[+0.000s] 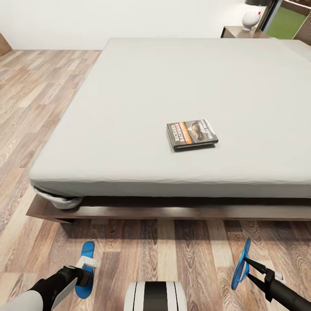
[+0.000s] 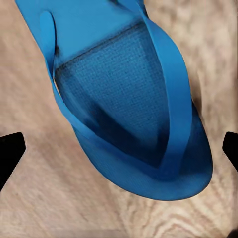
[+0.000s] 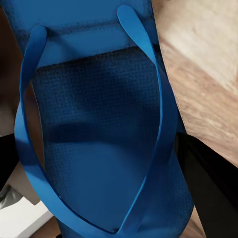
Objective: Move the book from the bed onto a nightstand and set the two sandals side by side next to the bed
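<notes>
I'm parked at a long side of the bed (image 1: 129,99), looking down over its plain grey mattress and the dark wooden frame beneath. The book (image 1: 192,134) lies flat on the mattress, near the side edge closest to me and a little toward my right of the bed's middle, its cover up with the orange band and white lettering readable sideways. Beyond the far corner of the bed, on my right, I can see a nightstand (image 1: 235,31) with a white lamp (image 1: 251,17) on it, against the white wall.

On the wood-plank floor (image 1: 164,246) just short of the bed frame, my left gripper (image 1: 88,270) sits over one blue sandal (image 1: 86,263), which lies flat with its length pointing at the bed. In the left wrist view that sandal (image 2: 134,99) rests strap-up on the planks, and the two dark fingertips (image 2: 10,153) stand wide apart on either side of it without touching, so those jaws are open.

My right gripper (image 1: 248,270) has the other sandal (image 1: 241,265), which stands on edge and is tilted, lifted clear of lying flat, also just short of the bed frame. The right wrist view has the sole and thong straps (image 3: 99,144) very close, with a dark finger (image 3: 208,173) pressed against its side; those jaws are clamped on it. The two sandals lie well apart from each other along the near side of the bed.
</notes>
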{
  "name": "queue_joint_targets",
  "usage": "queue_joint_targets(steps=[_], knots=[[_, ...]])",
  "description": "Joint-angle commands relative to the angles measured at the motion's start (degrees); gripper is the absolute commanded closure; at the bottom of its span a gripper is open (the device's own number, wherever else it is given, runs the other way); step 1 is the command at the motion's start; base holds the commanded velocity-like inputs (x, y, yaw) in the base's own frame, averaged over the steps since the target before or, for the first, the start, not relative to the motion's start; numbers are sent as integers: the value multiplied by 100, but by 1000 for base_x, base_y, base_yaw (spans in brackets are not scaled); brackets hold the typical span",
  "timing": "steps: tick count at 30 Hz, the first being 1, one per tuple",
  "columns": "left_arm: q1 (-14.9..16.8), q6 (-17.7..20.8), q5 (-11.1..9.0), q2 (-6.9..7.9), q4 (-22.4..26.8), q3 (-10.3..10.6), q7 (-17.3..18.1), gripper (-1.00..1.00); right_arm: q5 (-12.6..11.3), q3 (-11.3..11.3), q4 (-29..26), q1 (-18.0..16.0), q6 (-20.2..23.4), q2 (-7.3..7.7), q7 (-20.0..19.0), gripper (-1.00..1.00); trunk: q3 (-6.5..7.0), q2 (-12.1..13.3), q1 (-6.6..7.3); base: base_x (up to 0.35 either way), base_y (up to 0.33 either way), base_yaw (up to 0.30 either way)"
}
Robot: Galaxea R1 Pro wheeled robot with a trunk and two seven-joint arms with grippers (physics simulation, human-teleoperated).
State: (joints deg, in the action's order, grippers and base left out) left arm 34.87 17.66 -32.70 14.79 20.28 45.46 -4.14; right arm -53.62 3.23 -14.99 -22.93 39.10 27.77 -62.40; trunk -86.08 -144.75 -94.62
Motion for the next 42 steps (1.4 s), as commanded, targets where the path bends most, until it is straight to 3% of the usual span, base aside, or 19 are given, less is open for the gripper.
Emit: queue_joint_targets(steps=[1,17,20,21,22,24,25,26,27,28,29,31,33,36,37,39,40,42], knots=[[2,27,-60,10,19,45,-42,-100,18,29,2,-1,43,-4,-10,100,19,0,3,0,0,0],[2,15,-85,21,24,26,39,-100,27,-32,70,-1,40,0,-9,100,374,22,44,0,0,0],[2,6,-105,44,27,19,407,-100,46,-32,75,-1,1,-7,10,100,440,26,52,0,0,0],[2,4,-108,69,27,16,648,-100,51,-32,80,-1,-12,-10,24,100,462,27,55,0,0,0],[2,-2,-110,156,30,-23,1102,-100,57,-32,91,-1,-26,-14,40,100,485,28,57,0,0,0],[2,-6,-112,296,49,-219,1826,-100,65,-32,106,-1,-45,-16,54,100,529,31,63,0,0,0],[2,-6,-112,335,54,-305,2015,-100,66,-34,111,-1,-55,-16,58,100,551,32,65,0,0,0],[2,-7,-113,410,60,-523,2399,-100,68,-37,117,0,-88,-20,62,100,573,34,68,0,0,0],[2,-8,-113,502,63,-925,2980,-100,69,-39,126,4,-159,-26,66,100,595,35,70,0,0,0],[2,-10,-111,523,63,-1068,3175,-100,69,-39,128,5,-185,-28,67,100,618,36,73,0,0,0],[2,-13,-108,565,59,-1482,3703,-100,71,-40,132,6,-260,-37,69,100,640,38,75,0,0,0],[0,-21,-106,590,56,-1895,4196,-100,98,-41,135,7,-348,-46,72,100,684,40,81,0,0,0],[-1,-23,-108,595,55,-2087,4394,-100,183,-45,135,7,-388,-53,76,100,728,43,86,0,0,0],[-2,-19,-127,581,55,-2314,4555,-100,708,-49,136,7,-476,-56,208,100,728,43,86,0,0,0],[-3,-18,-143,575,55,-2406,4592,-100,1026,-48,133,7,-548,-54,431,100,728,43,86,0,0,0],[-5,-18,-242,566,55,-2548,4616,-100,1367,-52,121,7,-620,-58,925,100,728,43,86,0,0,0],[-6,-17,-396,564,55,-2663,4625,-100,1521,-55,108,7,-647,-60,1401,100,728,43,86,0,0,0],[-7,-17,-661,565,55,-2771,4634,-100,1625,-52,71,7,-682,-61,2067,100,728,43,86,0,0,0]])
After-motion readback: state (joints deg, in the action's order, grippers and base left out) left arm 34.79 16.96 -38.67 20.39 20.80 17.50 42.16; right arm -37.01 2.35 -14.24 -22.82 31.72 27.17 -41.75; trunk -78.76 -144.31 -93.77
